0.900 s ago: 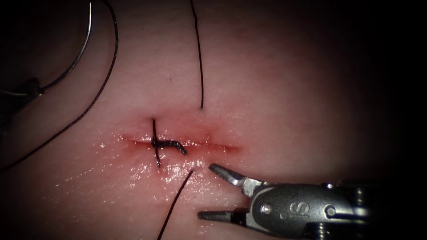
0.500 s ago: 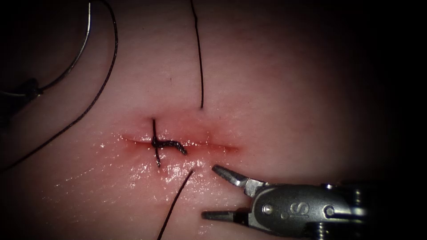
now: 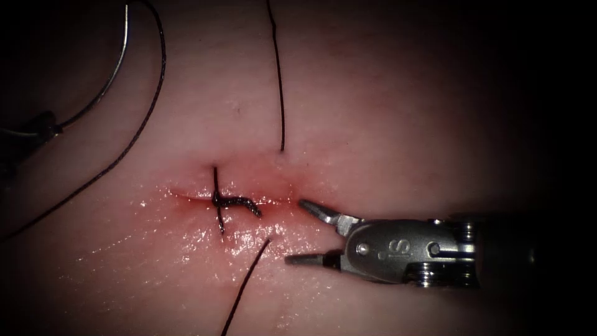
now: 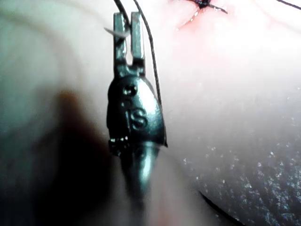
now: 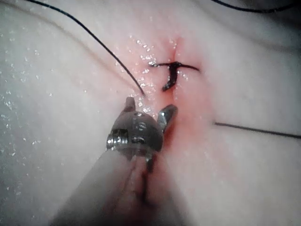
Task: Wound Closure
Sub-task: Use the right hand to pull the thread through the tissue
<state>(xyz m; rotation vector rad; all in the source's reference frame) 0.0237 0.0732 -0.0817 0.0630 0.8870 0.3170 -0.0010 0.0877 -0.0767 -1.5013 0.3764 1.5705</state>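
Note:
The tissue (image 3: 385, 124) has a short horizontal cut (image 3: 273, 200) wet with red fluid. A dark knotted stitch (image 3: 233, 202) crosses the cut's left part. My right tool (image 3: 297, 231) comes in from the right with its jaws open and holds nothing. Its upper jaw tip rests at the right end of the cut. The curved needle (image 3: 111, 74) lies outside the tissue at the far upper left. My left tool (image 3: 43, 129) is shut on it near one end. Thread (image 3: 280, 87) enters the tissue just above the cut, and another strand (image 3: 245, 286) leaves just below it.
A long loop of thread (image 3: 140, 124) trails across the tissue on the left. In the right wrist view the right tool (image 5: 148, 107) sits beside the stitch (image 5: 171, 75). In the left wrist view the left tool (image 4: 128, 16) grips the needle (image 4: 113, 32).
My right tool has moved up and a little left, so its upper jaw tip now reaches the right end of the cut. Its jaws stay open. The left tool and needle have not moved.

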